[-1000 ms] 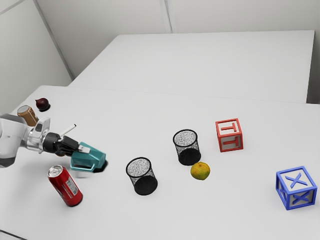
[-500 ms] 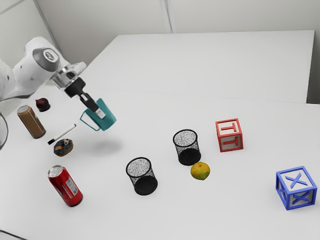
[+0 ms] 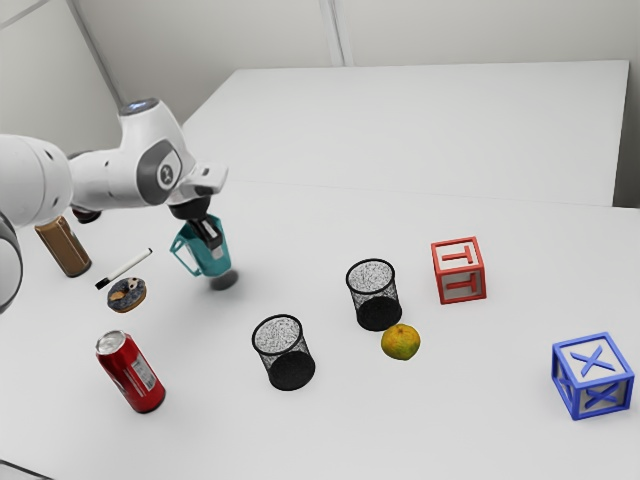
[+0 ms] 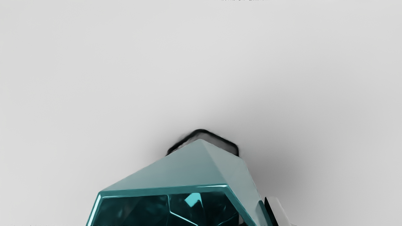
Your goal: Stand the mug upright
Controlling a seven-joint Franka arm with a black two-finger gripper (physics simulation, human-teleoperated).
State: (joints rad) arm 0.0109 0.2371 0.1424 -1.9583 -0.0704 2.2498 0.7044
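My gripper (image 3: 212, 240) points down at the teal mug (image 3: 208, 262) in the exterior view, shut on its body. The mug is nearly upright with a slight tilt, its opening up and its handle toward the exterior view's left. A shadow lies on the table by its base; whether the base touches the table I cannot tell. In the wrist view the open top of the mug (image 4: 163, 188) faces the camera, and one of my gripper's fingers (image 4: 277, 212) lies against its side. The other finger is hidden.
Near the mug are a marker (image 3: 125, 268), a donut-like item (image 3: 127, 295), a red can (image 3: 132, 372) and a brown can (image 3: 64, 247). Farther right stand mesh cups (image 3: 285, 355) (image 3: 375, 295), an orange fruit (image 3: 401, 342), a red block (image 3: 460, 271) and a blue block (image 3: 593, 376).
First the mug was lifted off the table from lying on its side. Since then my hand has swung to point downward and lowered, turning the mug closer to upright.
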